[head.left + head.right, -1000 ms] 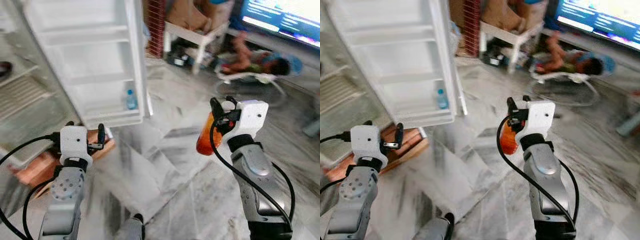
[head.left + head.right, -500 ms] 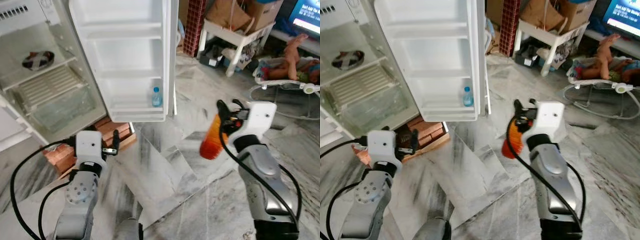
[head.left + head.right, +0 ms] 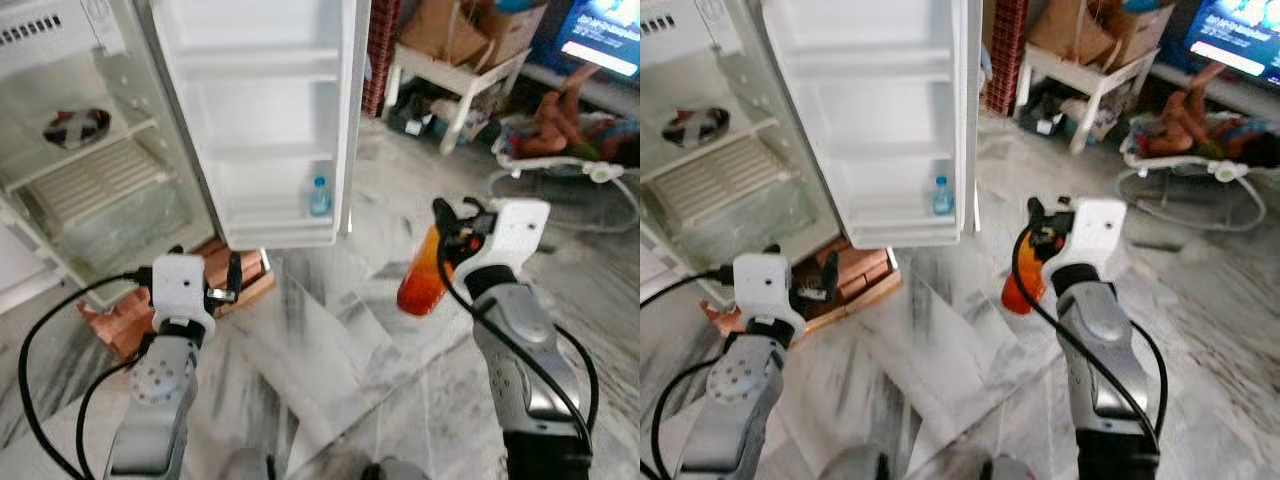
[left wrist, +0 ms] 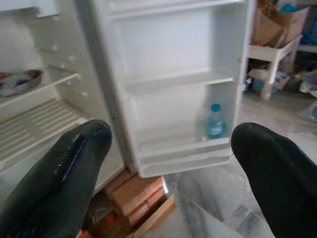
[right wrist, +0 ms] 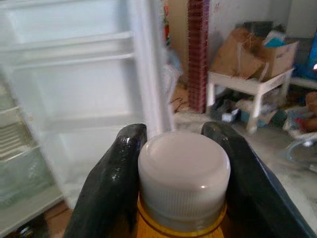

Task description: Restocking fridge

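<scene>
My right gripper (image 3: pixel 449 226) is shut on an orange bottle (image 3: pixel 419 275) with a white cap (image 5: pixel 184 171), held above the marble floor to the right of the fridge. The white fridge (image 3: pixel 90 170) stands open at the left, its door (image 3: pixel 270 120) swung wide. A small blue water bottle (image 3: pixel 319 196) sits on the door's lowest shelf. A bowl (image 3: pixel 75 126) rests on a shelf inside the fridge. My left gripper (image 3: pixel 205 275) is open and empty, low in front of the fridge, and its fingers (image 4: pixel 62 183) frame the door in the left wrist view.
Bricks and wood (image 3: pixel 245 280) lie under the fridge door's corner. A white low table (image 3: pixel 455 70) with boxes stands at the back. A person (image 3: pixel 570 115) lies in a bouncer at the back right, beneath a lit screen (image 3: pixel 600 35). Marble floor (image 3: pixel 330 340) spreads between the arms.
The camera has shifted slightly, so the fridge sits a little nearer. Both grippers have moved a little, and the orange bottle stays in the right one.
</scene>
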`<state>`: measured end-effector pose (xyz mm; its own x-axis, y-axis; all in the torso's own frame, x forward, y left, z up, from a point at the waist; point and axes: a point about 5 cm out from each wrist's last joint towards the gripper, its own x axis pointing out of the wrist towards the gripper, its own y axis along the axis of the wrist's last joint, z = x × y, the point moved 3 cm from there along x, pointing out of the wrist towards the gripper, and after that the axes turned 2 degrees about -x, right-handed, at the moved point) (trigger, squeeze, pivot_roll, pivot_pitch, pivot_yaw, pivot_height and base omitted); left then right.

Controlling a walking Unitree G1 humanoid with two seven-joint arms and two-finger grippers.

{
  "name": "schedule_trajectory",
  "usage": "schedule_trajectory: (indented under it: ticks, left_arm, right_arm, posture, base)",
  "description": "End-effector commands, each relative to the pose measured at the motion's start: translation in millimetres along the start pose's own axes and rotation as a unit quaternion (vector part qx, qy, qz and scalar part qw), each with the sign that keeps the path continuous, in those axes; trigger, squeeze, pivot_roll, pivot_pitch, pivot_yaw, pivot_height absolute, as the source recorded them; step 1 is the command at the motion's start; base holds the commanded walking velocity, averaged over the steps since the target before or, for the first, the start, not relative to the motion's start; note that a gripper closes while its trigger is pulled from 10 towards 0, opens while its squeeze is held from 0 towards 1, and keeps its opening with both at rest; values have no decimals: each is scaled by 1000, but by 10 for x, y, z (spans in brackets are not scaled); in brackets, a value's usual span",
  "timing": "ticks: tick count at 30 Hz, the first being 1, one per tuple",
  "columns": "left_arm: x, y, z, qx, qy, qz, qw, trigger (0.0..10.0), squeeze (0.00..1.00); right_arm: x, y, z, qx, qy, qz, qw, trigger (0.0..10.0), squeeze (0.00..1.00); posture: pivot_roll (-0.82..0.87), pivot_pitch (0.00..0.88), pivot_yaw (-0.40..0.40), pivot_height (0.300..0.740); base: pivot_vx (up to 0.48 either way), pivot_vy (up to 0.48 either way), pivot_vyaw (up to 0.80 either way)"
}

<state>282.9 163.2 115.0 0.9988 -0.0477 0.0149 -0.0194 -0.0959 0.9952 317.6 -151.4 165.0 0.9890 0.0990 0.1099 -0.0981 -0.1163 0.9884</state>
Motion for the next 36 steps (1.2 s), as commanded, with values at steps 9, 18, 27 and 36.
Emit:
schedule_trajectory:
  ticks: [9,18,27,36]
  left_arm:
    - [60,51,40,-7,-13,3,1000,10000,0]
    - [23,9,87,-1,-18,5,1000,10000,0]
    - [151,106,187,2,-21,19,1000,10000,0]
    - [189,182,401,-37,-51,28,998,10000,0]
  right_arm:
    - [75,153,-98,-1,35,33,999,10000,0]
    - [86,126,-144,0,41,39,998,10000,0]
    - [183,126,-239,0,52,49,997,10000,0]
    - [145,131,-356,1,73,48,996,10000,0]
  posture:
    - [111,114,-42,740]
    - [122,94,-40,740]
    - [145,116,-17,740]
    - [106,139,-34,740]
  base:
    - [382,288,0]
    - [418,146,0]
    - [454,0,0]
    - [414,-89,0]
